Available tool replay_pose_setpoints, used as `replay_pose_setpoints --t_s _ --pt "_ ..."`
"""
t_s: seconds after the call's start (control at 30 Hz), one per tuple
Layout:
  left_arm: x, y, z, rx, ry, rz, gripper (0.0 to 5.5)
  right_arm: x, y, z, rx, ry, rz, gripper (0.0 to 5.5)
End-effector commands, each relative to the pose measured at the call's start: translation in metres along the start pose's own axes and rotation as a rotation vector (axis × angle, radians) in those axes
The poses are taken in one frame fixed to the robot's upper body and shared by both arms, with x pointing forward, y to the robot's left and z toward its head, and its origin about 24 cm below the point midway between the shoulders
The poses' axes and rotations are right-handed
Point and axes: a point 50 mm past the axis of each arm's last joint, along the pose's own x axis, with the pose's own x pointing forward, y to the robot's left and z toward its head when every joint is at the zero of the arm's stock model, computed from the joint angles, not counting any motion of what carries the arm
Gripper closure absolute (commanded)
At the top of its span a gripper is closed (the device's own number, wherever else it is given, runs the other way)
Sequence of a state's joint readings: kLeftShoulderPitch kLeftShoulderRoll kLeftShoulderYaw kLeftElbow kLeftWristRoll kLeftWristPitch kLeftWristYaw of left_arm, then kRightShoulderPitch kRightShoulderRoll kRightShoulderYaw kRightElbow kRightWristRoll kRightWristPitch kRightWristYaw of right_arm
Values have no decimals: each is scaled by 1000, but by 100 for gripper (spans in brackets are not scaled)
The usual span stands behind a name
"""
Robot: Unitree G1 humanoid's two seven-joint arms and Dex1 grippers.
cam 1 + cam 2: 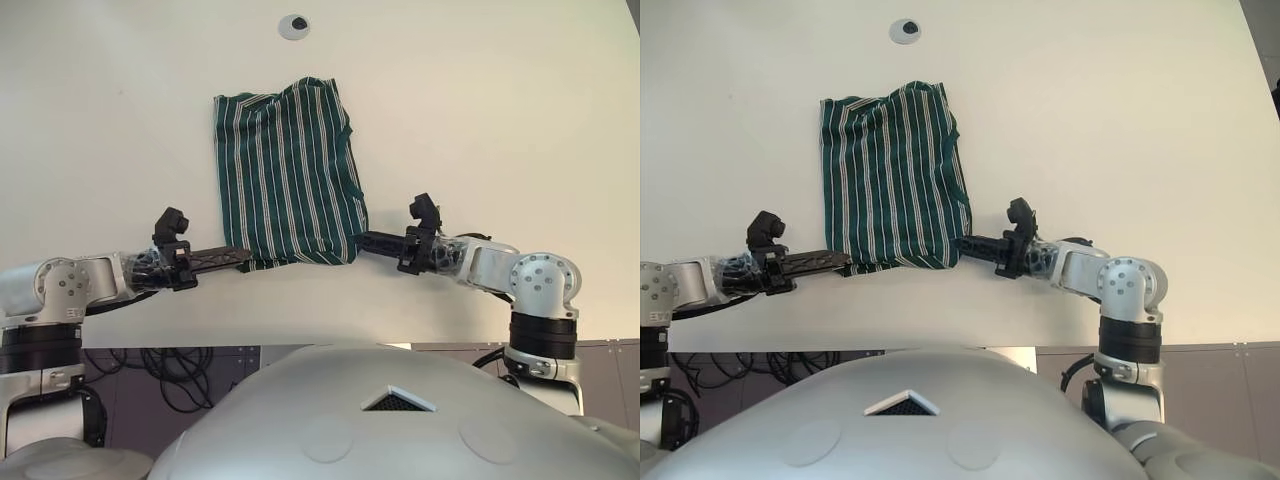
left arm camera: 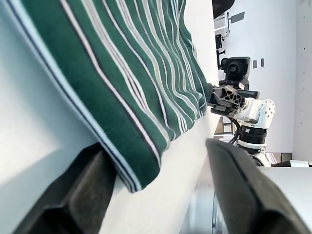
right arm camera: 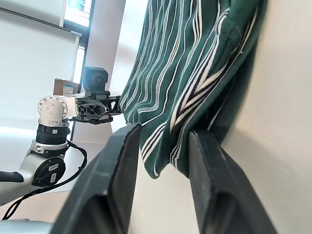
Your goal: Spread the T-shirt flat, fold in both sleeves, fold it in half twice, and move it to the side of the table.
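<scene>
A green T-shirt (image 1: 288, 175) with white stripes lies folded into a tall rectangle on the white table (image 1: 500, 120). My left gripper (image 1: 243, 257) is at its near left corner, low on the tabletop. In the left wrist view the fingers (image 2: 73, 195) stand wide apart, with the shirt's corner (image 2: 136, 180) just between them. My right gripper (image 1: 358, 242) is at the near right corner. In the right wrist view it (image 3: 163, 165) is open, its fingers straddling the hem of the shirt (image 3: 195, 63).
A small round grey disc (image 1: 294, 27) sits on the table beyond the shirt. Bare tabletop stretches to both sides of the shirt. The table's front edge (image 1: 300, 340) runs a little nearer to me than the grippers, with cables (image 1: 170, 370) on the floor below.
</scene>
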State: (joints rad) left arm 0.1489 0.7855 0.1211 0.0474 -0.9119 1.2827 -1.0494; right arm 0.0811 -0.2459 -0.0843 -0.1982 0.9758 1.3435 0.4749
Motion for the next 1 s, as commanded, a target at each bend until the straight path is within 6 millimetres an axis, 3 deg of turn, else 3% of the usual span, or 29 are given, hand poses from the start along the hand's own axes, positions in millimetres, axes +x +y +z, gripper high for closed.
replay_pose_setpoints --t_s 0.03,0.43,0.67,1.0 --pt "-7 15 -13 -74 41 126 319 -6 -21 -12 49 51 -149 446" --pt "-7 15 -9 -57 71 129 476 -12 -28 -15 30 54 -185 545" --pt "-3 12 -7 -37 108 111 545 -24 -32 -23 39 50 -202 550" --pt "-15 -3 -19 -19 192 87 549 -45 -18 -38 69 45 -172 550"
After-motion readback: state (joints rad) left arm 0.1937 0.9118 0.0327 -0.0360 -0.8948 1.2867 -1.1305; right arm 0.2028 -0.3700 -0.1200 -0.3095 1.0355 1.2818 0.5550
